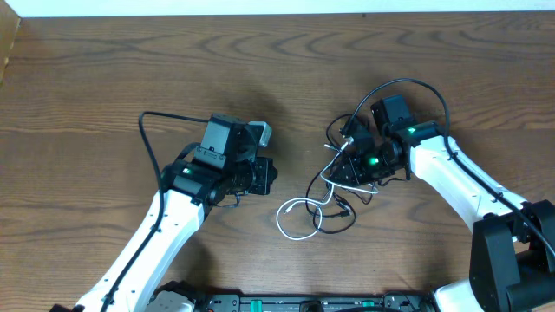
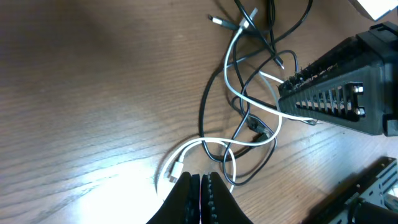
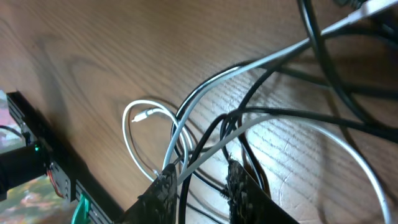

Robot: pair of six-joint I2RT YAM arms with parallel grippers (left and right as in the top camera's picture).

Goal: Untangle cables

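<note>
The cables lie tangled on the wooden table between my two arms: a white cable [image 1: 295,208] looped through thin black cables [image 1: 342,227]. My left gripper [image 1: 270,173] is shut and holds nothing, just left of the wad. In the left wrist view its tips [image 2: 200,180] stand just right of the white cable's plug [image 2: 176,168]. My right gripper [image 1: 342,169] hangs over the top of the tangle. In the right wrist view it [image 3: 199,168] is open, and a white strand [image 3: 205,152] and a black strand [image 3: 214,124] run through the gap between its fingers.
Bare wooden table [image 1: 104,78] stretches to the left and far side. A thick black wire arcs off each arm: the left arm's wire [image 1: 147,139] and the right arm's wire [image 1: 416,84]. A dark rail [image 1: 312,303] runs along the near edge.
</note>
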